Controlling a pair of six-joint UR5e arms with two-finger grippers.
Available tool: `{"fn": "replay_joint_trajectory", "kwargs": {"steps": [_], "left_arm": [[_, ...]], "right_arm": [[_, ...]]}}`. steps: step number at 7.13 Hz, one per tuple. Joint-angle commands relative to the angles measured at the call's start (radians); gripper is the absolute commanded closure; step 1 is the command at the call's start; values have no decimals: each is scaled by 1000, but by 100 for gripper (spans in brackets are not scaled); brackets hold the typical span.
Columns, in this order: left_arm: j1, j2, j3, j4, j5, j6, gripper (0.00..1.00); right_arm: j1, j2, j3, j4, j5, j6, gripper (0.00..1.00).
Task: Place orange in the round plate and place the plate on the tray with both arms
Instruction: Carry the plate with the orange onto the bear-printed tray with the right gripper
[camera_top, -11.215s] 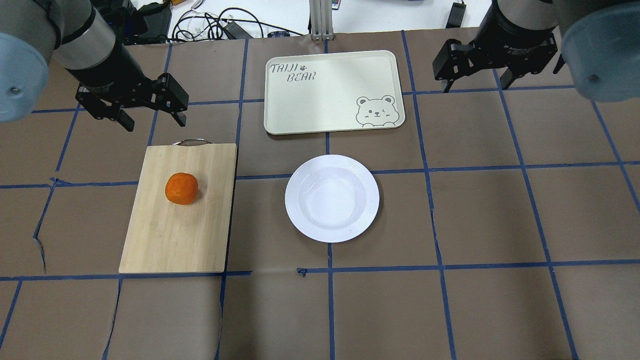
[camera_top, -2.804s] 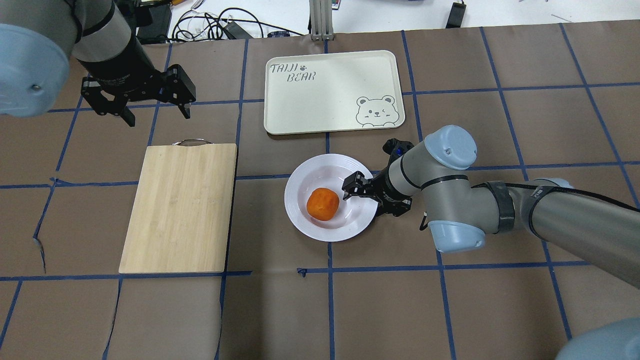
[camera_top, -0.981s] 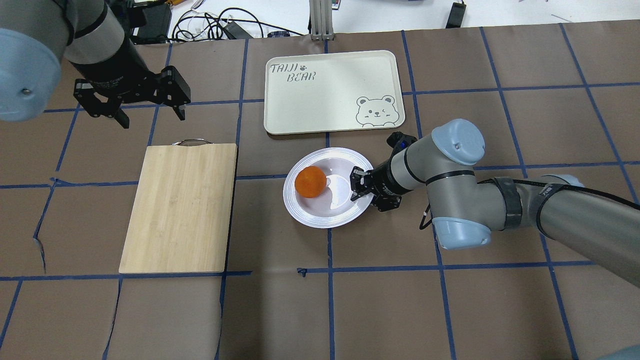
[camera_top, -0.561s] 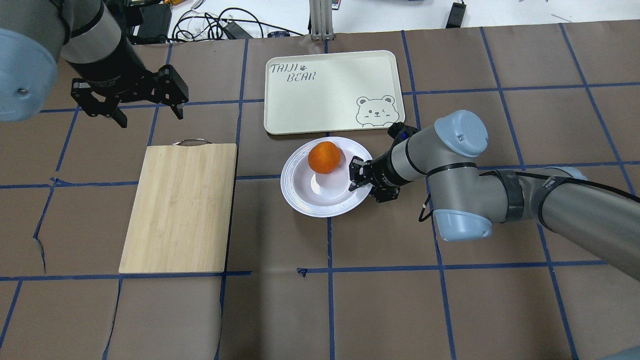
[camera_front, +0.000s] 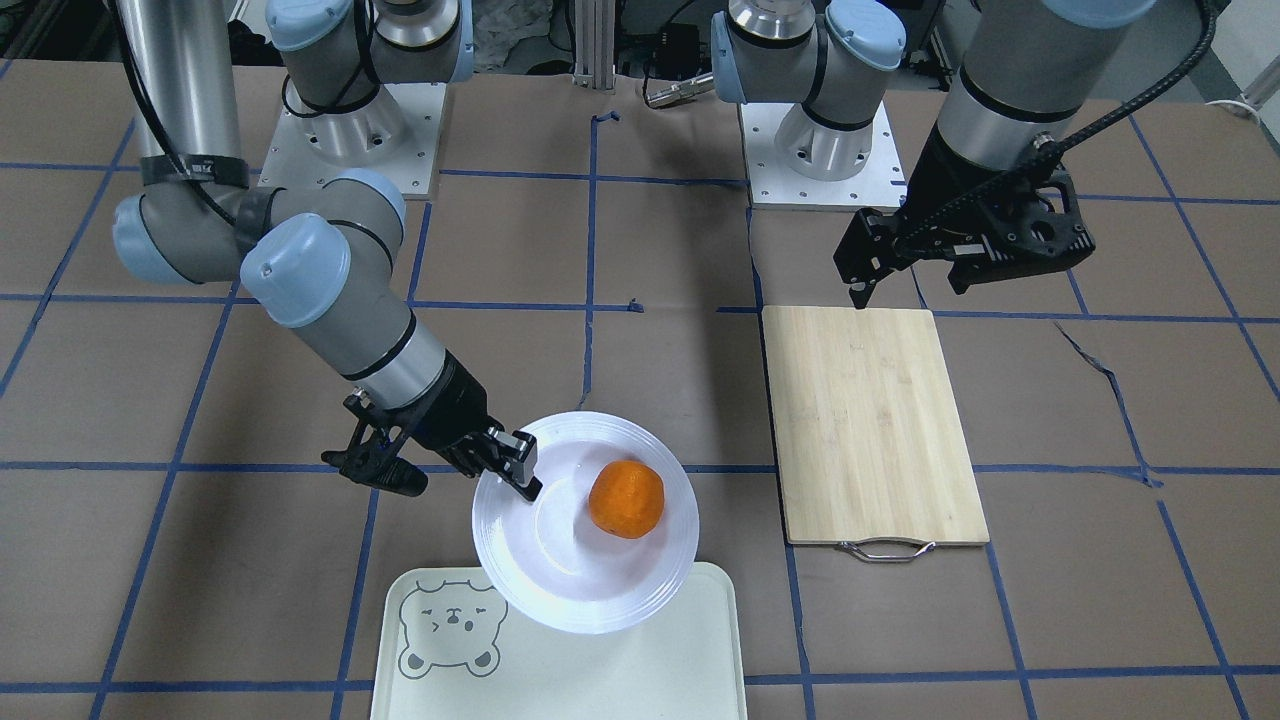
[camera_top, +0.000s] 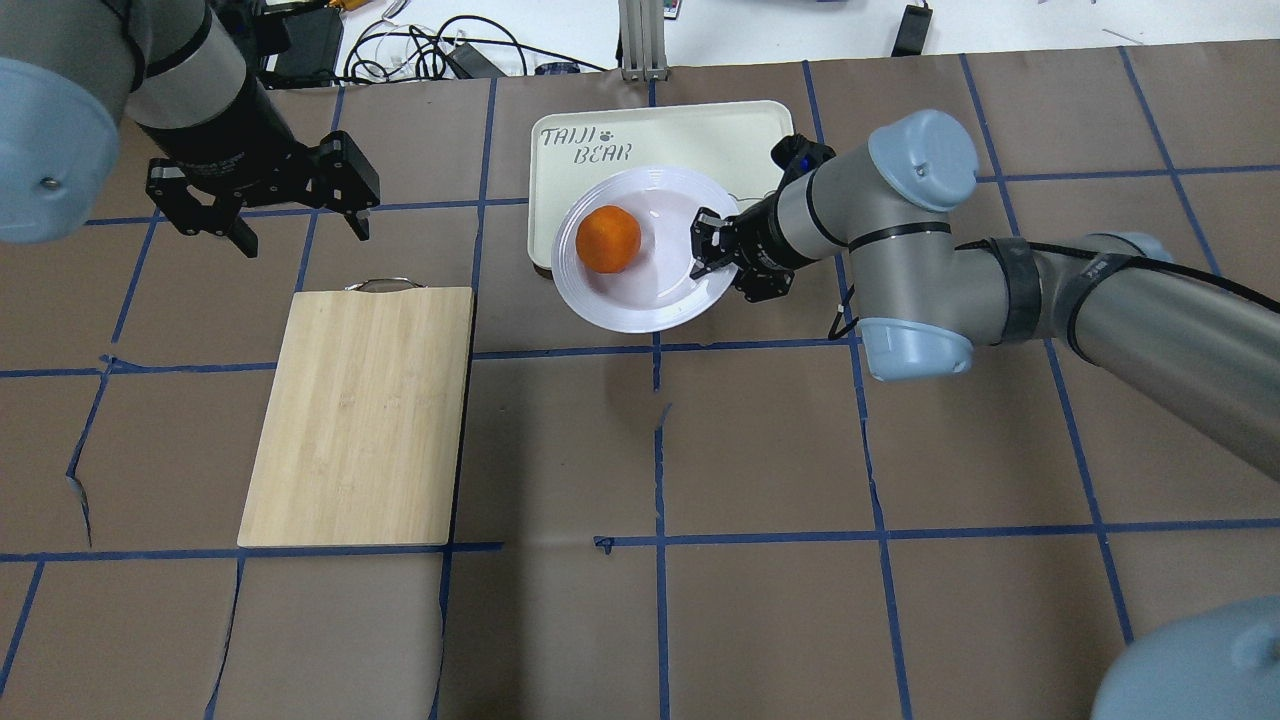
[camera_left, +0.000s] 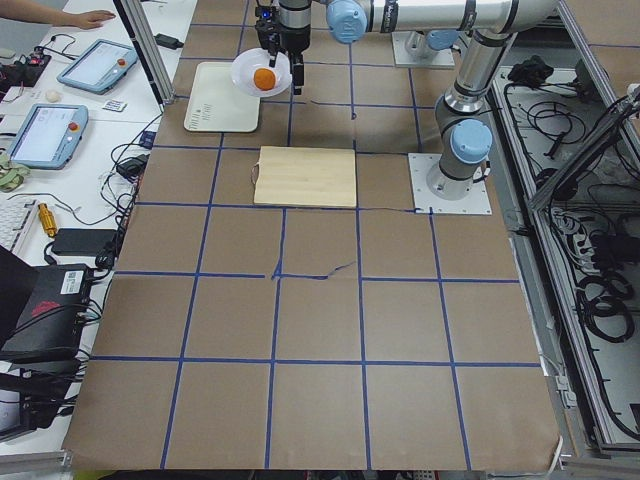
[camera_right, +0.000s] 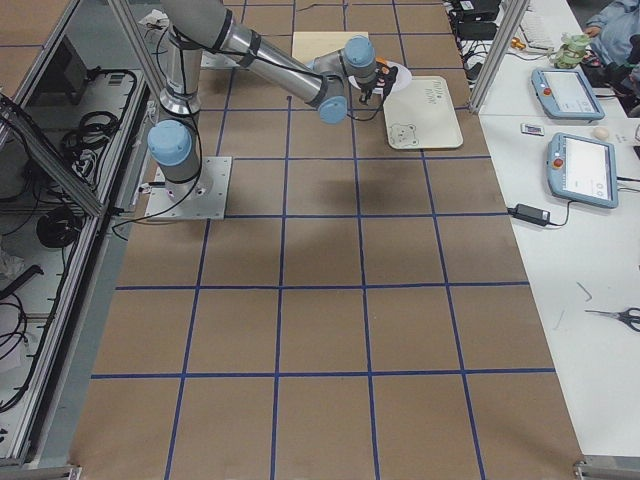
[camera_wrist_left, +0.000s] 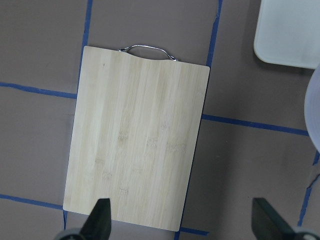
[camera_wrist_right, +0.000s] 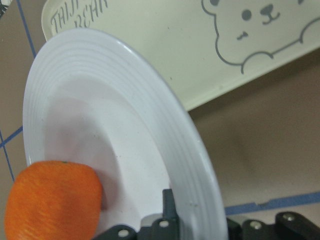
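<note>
The orange (camera_top: 608, 239) lies in the round plate (camera_top: 665, 285), toward its left side. My right gripper (camera_top: 712, 258) is shut on the plate's right rim and holds it tilted in the air, partly over the near edge of the tray (camera_top: 690, 130). The front-facing view shows the same: the orange (camera_front: 626, 499) in the plate (camera_front: 570, 585), which the right gripper (camera_front: 520, 470) pinches above the tray (camera_front: 560, 680). My left gripper (camera_top: 305, 238) hangs open and empty beyond the far end of the cutting board.
A light wooden cutting board (camera_top: 360, 415) with a metal handle lies bare at the left; in the left wrist view the cutting board (camera_wrist_left: 137, 150) sits below the open left gripper. Cables lie beyond the table's far edge.
The right gripper has lifted the plate off the table's middle and carried it toward the tray. The orange has rolled about inside the plate. The left arm has barely moved.
</note>
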Motion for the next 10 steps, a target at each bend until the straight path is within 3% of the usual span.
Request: {"fn": "replay_joint_trajectory", "kwargs": {"steps": [1, 3, 7, 8, 9, 10], "left_arm": [[1, 0, 1, 2, 0, 0, 0], [1, 0, 1, 2, 0, 0, 0], [2, 0, 0, 0, 2, 0, 0], [2, 0, 0, 0, 2, 0, 0], [2, 0, 0, 0, 2, 0, 0], [2, 0, 0, 2, 2, 0, 0]], "right_arm": [[0, 178, -217, -1, 0, 86, 100], [-5, 309, -375, -1, -1, 183, 100], [-5, 340, -359, 1, 2, 242, 100], [-5, 340, -332, -1, 0, 238, 92], [-5, 337, -306, -1, 3, 240, 75], [-6, 326, -303, -4, 0, 243, 28]]}}
